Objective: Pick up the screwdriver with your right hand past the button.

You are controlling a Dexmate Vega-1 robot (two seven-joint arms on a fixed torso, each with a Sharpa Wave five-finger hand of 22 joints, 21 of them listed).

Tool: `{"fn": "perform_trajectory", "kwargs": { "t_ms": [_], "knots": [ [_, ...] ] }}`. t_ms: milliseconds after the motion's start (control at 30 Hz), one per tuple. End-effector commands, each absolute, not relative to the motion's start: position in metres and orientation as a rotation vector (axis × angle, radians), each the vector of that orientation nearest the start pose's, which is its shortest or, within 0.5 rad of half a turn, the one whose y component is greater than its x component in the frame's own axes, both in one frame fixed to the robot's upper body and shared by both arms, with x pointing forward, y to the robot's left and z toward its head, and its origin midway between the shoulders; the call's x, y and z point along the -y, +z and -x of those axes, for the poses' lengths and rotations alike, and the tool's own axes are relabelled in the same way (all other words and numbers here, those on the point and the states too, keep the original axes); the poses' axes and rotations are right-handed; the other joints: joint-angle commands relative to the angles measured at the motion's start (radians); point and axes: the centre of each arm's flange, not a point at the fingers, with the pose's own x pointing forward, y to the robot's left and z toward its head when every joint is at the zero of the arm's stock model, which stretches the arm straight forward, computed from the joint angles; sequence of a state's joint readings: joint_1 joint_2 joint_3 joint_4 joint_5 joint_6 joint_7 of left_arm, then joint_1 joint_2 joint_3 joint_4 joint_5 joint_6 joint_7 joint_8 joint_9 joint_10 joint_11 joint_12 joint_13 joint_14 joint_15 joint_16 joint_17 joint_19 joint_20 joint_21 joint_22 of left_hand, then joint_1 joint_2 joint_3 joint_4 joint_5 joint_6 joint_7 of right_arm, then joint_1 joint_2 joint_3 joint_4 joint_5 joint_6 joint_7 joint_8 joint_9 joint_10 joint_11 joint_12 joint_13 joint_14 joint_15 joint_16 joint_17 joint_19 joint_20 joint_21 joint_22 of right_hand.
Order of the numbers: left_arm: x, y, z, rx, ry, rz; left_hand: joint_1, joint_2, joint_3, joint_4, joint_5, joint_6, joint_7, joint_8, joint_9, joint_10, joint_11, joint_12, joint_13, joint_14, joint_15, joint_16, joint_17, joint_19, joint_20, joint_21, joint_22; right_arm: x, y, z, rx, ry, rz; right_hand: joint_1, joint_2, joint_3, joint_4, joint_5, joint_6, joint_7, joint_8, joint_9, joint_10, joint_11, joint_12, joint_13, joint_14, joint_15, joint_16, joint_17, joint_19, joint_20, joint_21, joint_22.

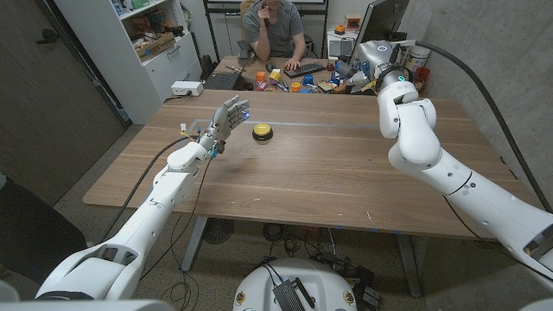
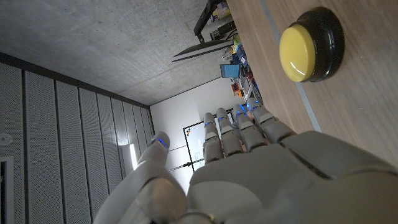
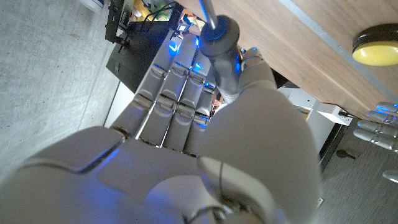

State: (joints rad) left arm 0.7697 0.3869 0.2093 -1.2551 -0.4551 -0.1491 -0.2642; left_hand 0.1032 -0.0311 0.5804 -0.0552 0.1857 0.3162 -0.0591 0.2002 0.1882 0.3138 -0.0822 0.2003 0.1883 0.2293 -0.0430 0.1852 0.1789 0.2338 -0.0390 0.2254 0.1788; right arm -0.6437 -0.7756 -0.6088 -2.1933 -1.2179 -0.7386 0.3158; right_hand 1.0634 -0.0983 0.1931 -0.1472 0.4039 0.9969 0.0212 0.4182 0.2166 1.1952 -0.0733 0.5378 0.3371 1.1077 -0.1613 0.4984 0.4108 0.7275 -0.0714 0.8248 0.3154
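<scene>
The yellow button (image 1: 262,132) in its black base sits on the wooden table (image 1: 328,173) left of the middle; it also shows in the left wrist view (image 2: 308,43) and the right wrist view (image 3: 376,43). My left hand (image 1: 226,117) stands just left of the button, fingers straight and apart, holding nothing (image 2: 249,162). My right hand (image 1: 361,76) is out at the table's far edge, right of the button. In the right wrist view this hand (image 3: 186,124) grips the screwdriver's grey handle (image 3: 221,34) between thumb and curled fingers, and the metal shaft (image 3: 205,7) sticks out beyond them.
A person (image 1: 275,30) sits behind the table at a keyboard (image 1: 307,67). Small coloured clutter (image 1: 294,82) lines the far edge by my right hand. A white power strip (image 1: 186,87) lies at the far left corner, and shelves (image 1: 151,43) stand behind it.
</scene>
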Motion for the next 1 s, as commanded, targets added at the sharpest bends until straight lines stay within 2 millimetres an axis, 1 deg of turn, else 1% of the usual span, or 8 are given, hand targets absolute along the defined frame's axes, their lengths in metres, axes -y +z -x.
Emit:
{"fn": "perform_trajectory", "kwargs": {
  "t_ms": [33,167,233,633,1000],
  "knots": [
    [-0.28,0.01,-0.664,0.583,-0.333,-0.063,-0.001,0.005,0.003,-0.006,-0.003,0.002,0.007,-0.002,0.002,0.004,-0.004,0.004,0.004,0.006,-0.049,0.004,0.003,0.011,-0.01,-0.003,0.005,0.204,0.241,-0.421,0.751,-0.763,1.668,0.14,0.136,0.037,-0.006,-0.003,0.075,-0.069,0.006,0.008,0.082,-0.075,0.002,0.008,0.039,-0.075,-0.007,0.006,-0.004,-0.087,0.007,0.001],
    [-0.282,0.008,-0.662,0.585,-0.33,-0.056,-0.002,0.006,0.003,-0.007,-0.003,0.0,0.007,-0.003,0.002,0.005,-0.006,0.004,0.004,0.006,-0.049,0.004,0.003,0.011,-0.01,-0.003,0.005,0.202,0.248,-0.415,0.766,-0.768,1.667,0.139,0.137,0.038,-0.005,-0.006,0.074,-0.07,0.007,0.009,0.083,-0.073,0.001,0.011,0.041,-0.075,-0.009,0.008,-0.006,-0.087,0.011,0.0],
    [-0.283,0.006,-0.661,0.585,-0.329,-0.053,-0.002,0.006,0.003,-0.008,-0.003,0.0,0.008,-0.003,0.002,0.004,-0.002,0.004,0.004,0.006,-0.049,0.004,0.003,0.011,-0.01,-0.004,0.005,0.201,0.246,-0.415,0.768,-0.764,1.668,0.139,0.137,0.039,-0.005,-0.007,0.074,-0.069,0.007,0.009,0.084,-0.074,0.001,0.013,0.041,-0.075,-0.01,0.008,-0.007,-0.087,0.013,-0.002],
    [-0.286,0.007,-0.653,0.602,-0.328,-0.059,-0.003,0.007,0.004,-0.009,-0.003,0.003,0.009,-0.002,0.002,0.006,-0.003,0.004,0.004,0.006,-0.049,0.004,0.003,0.011,-0.009,-0.005,0.005,0.199,0.239,-0.415,0.761,-0.73,1.661,0.139,0.136,0.042,-0.005,-0.013,0.07,-0.068,0.009,0.013,0.081,-0.071,-0.002,0.023,0.042,-0.076,-0.017,0.012,-0.001,-0.087,0.028,-0.008],
    [-0.288,0.005,-0.649,0.603,-0.322,-0.056,-0.004,0.007,0.004,-0.011,-0.003,0.005,0.011,-0.001,0.002,0.008,-0.004,0.005,0.004,0.006,-0.048,0.004,0.002,0.01,-0.009,-0.007,0.005,0.198,0.235,-0.417,0.753,-0.726,1.663,0.139,0.136,0.046,-0.004,-0.018,0.068,-0.07,0.01,0.016,0.082,-0.073,-0.004,0.031,0.043,-0.075,-0.023,0.015,-0.006,-0.087,0.036,-0.013]
  ]
}}
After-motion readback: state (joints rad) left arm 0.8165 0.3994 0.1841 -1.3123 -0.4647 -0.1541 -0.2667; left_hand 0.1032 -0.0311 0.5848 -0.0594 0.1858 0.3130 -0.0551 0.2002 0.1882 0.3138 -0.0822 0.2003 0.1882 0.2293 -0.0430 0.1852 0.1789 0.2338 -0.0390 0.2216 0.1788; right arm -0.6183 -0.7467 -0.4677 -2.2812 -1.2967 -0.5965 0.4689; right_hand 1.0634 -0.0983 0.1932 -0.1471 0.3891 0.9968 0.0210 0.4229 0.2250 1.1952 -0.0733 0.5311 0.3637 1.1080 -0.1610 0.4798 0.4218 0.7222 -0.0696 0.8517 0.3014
